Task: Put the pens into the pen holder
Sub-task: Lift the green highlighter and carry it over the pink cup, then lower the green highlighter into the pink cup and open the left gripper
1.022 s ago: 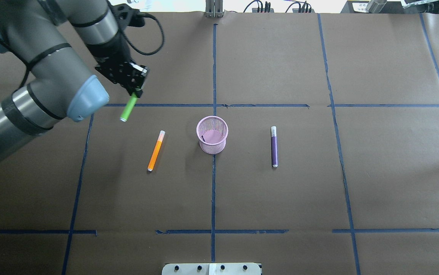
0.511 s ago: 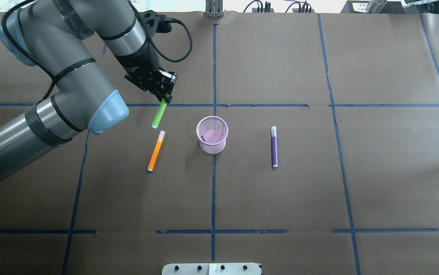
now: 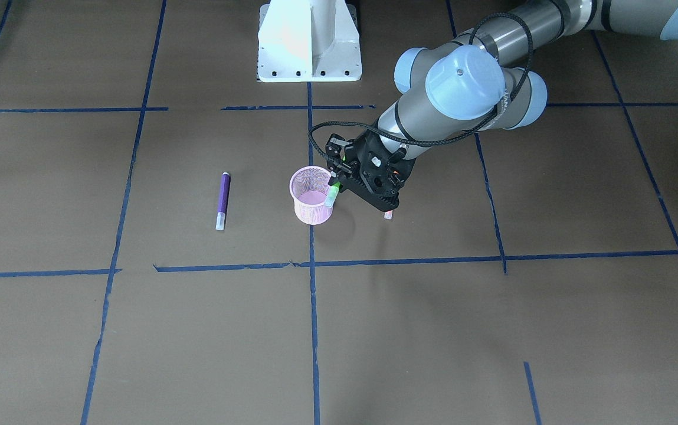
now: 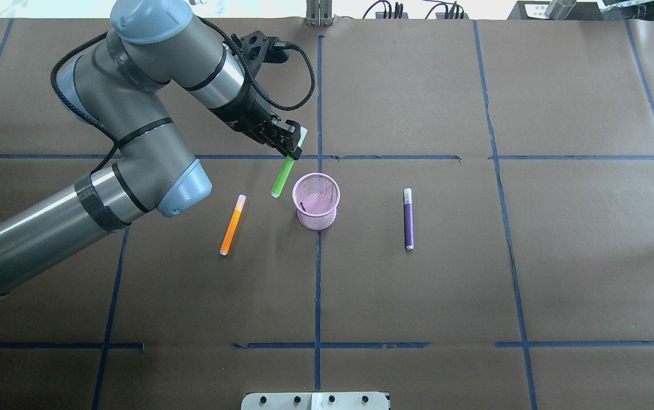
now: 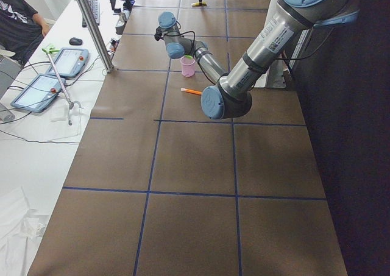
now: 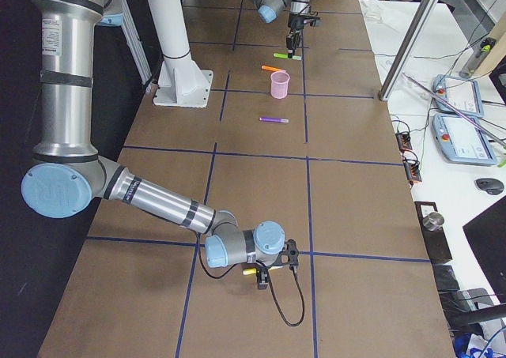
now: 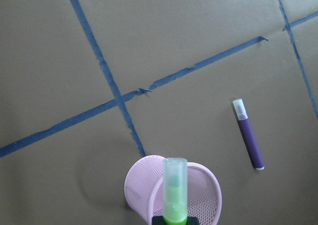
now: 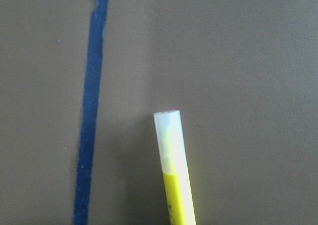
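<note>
Tilted green pen near upright pink mesh holder

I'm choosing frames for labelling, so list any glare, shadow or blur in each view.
Overhead exterior: top strip blown out white, otherwise even light. Left wrist: green pen looms close, cap slightly soft; faint shadow left of the pen holder. Right wrist: yellow pen mildly soft. Exterior left: right side almost black.

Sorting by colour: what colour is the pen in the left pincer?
Green slim pen; clearest in overhead view.
</note>
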Controlling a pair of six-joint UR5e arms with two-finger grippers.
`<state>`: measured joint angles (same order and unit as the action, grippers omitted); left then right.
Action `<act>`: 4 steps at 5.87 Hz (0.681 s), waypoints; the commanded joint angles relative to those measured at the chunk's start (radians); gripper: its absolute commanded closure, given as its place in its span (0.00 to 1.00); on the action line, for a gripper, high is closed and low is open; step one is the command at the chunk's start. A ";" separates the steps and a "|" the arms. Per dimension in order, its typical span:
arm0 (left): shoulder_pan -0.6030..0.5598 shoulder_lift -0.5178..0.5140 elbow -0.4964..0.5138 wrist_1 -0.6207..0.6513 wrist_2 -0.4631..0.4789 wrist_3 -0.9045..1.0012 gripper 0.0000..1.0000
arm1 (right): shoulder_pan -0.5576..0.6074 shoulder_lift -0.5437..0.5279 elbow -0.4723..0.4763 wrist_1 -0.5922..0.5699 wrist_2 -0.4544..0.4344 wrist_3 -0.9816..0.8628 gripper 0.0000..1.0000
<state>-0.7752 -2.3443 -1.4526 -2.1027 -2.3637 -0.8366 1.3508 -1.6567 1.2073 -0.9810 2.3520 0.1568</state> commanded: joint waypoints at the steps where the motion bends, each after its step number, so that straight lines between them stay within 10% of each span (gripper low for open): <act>1: 0.008 -0.004 0.132 -0.305 0.036 -0.013 1.00 | 0.001 0.000 0.000 -0.001 0.001 0.001 0.00; 4: 0.053 -0.003 0.178 -0.550 0.076 -0.062 1.00 | -0.001 0.000 -0.002 -0.001 0.001 0.001 0.00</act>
<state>-0.7335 -2.3477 -1.2829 -2.5795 -2.3104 -0.8823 1.3507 -1.6567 1.2061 -0.9817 2.3531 0.1580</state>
